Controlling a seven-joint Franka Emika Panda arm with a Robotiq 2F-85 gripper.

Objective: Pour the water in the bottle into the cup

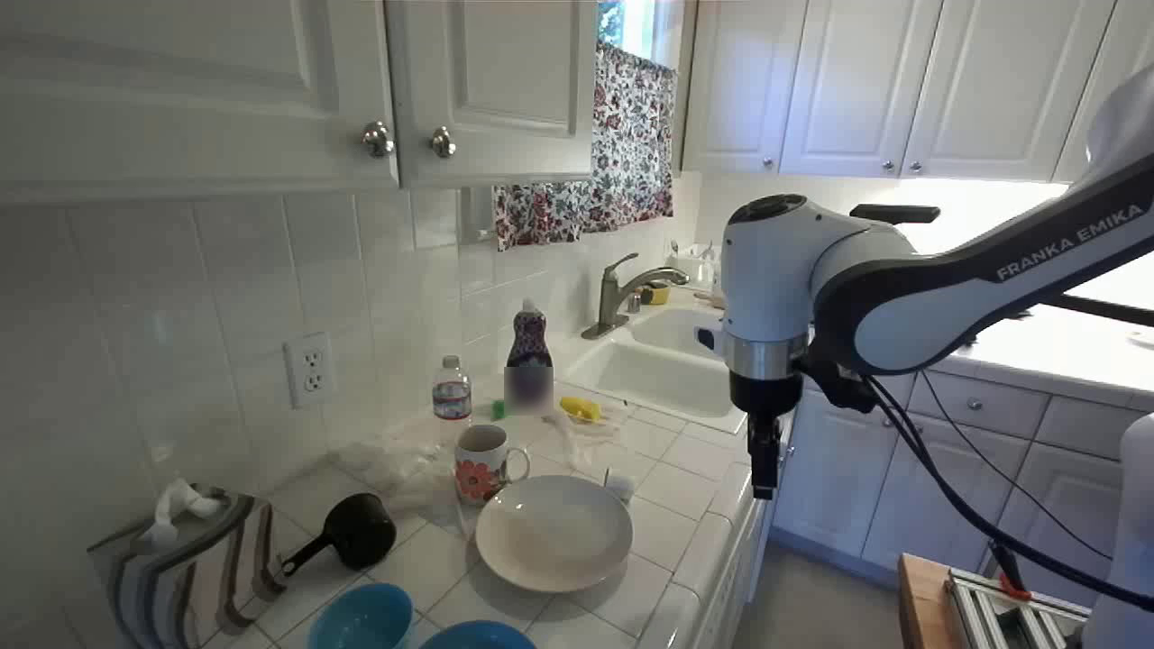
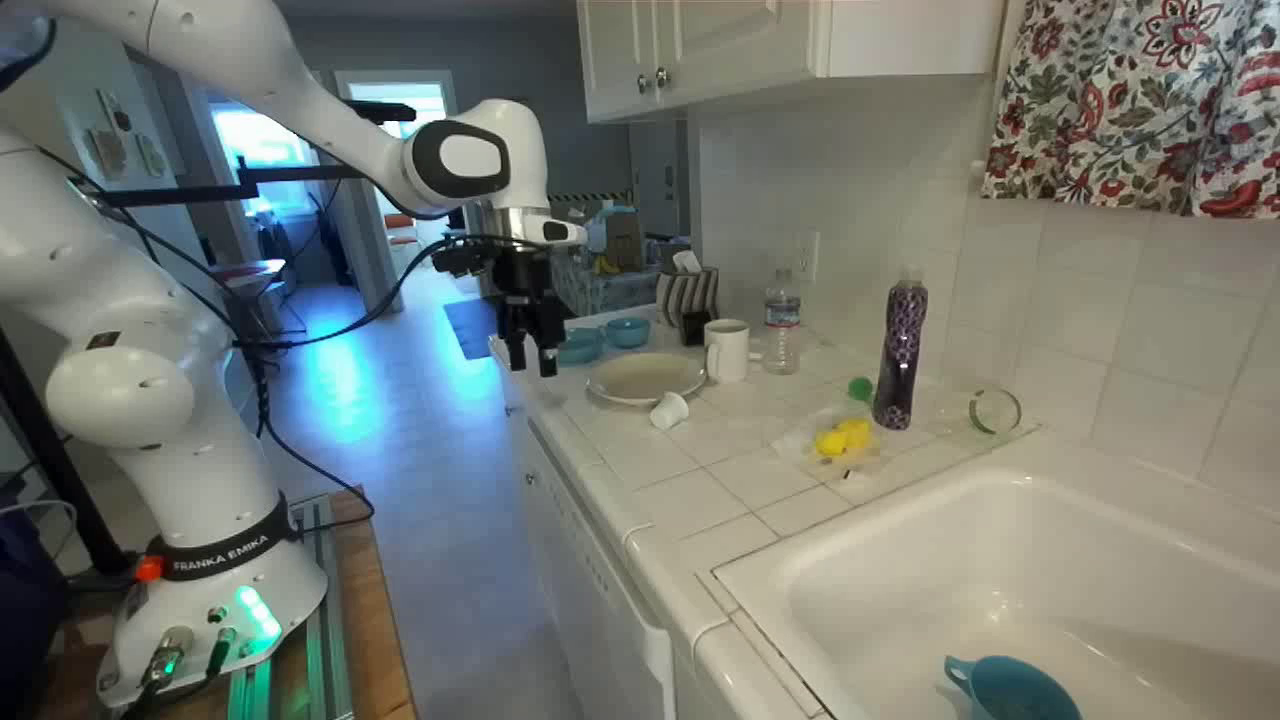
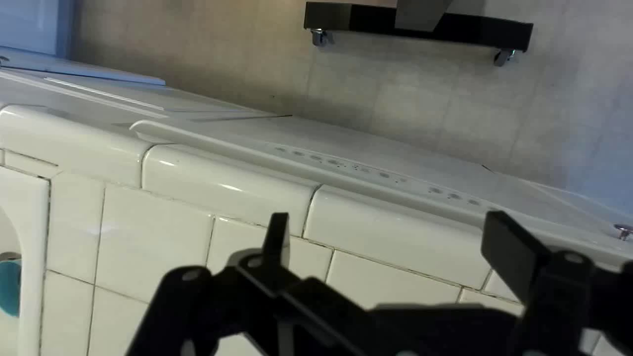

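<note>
Standing wide apart, black fingers, purple bottle blurred below in an exterior view, blue bowls cropped there

The arm is white with black trim, lettered FRANKA EMIKA on a dark strip, and carries a silver collar above the black end effector, whose angular links show round grey pivots. Black cables hang outside the arm. The base bears a black lettered band, a red fitting, a lit green indicator and metal connectors.
</note>
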